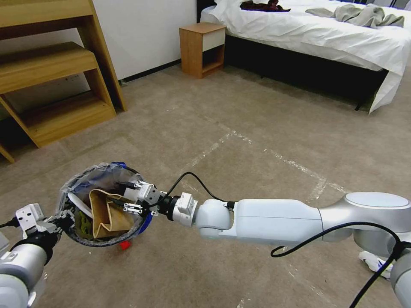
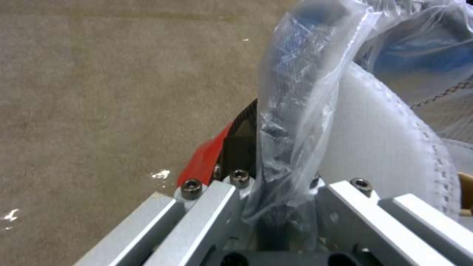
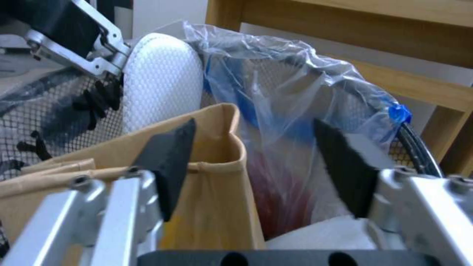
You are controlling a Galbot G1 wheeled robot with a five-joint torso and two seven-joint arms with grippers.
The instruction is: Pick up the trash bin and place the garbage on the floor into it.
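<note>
White-silver arms (image 1: 274, 220), black cables (image 1: 190, 182)

The small round mesh trash bin (image 1: 102, 205) lined with crinkled plastic is held above the beige carpeted floor (image 1: 239, 162). Within it, a tan paper bag (image 1: 109, 216) is stood beside a white flat slipper (image 1: 79, 205) at its left wall.

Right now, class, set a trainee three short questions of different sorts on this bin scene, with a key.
1. True or false: the right gripper is open above the trash bin.
2. Which gripper holds the bin's rim? A left gripper B right gripper
3. Fill in: the tan ____ bag sits inside the bin beside a white slipper.

Key: 1 true; 2 A; 3 paper.
</note>
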